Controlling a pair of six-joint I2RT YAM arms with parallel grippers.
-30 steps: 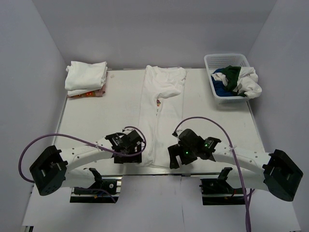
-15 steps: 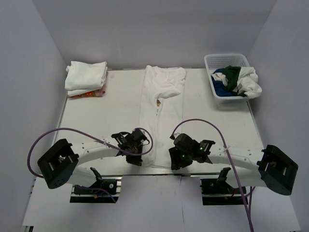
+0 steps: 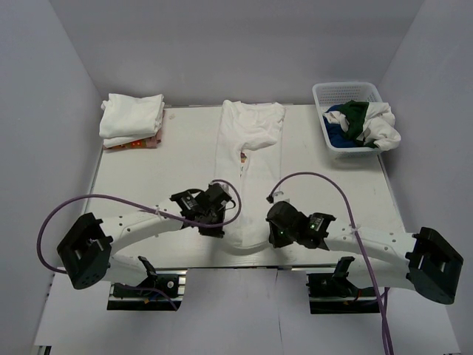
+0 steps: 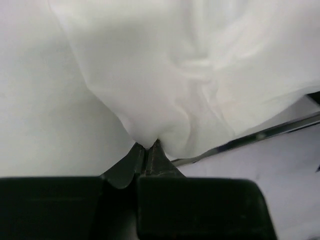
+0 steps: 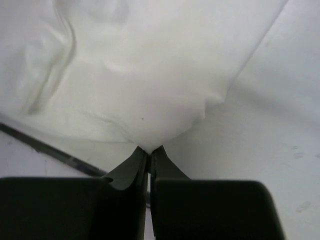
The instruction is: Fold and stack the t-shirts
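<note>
At the near edge of the table [image 3: 140, 185], both arms stretch low, elbows out, wrists angled inward. Left pincer [image 4: 148, 151] and right pincer [image 5: 149, 150] each pinch closed on the long white t-shirt's [image 3: 247, 140] near hem, mid-table.

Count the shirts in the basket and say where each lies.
3 visible: a royal blue shirt at the left of the basket, a dark green shirt across the middle, a white shirt spilling over the right rim. Others may lie hidden underneath.
</note>
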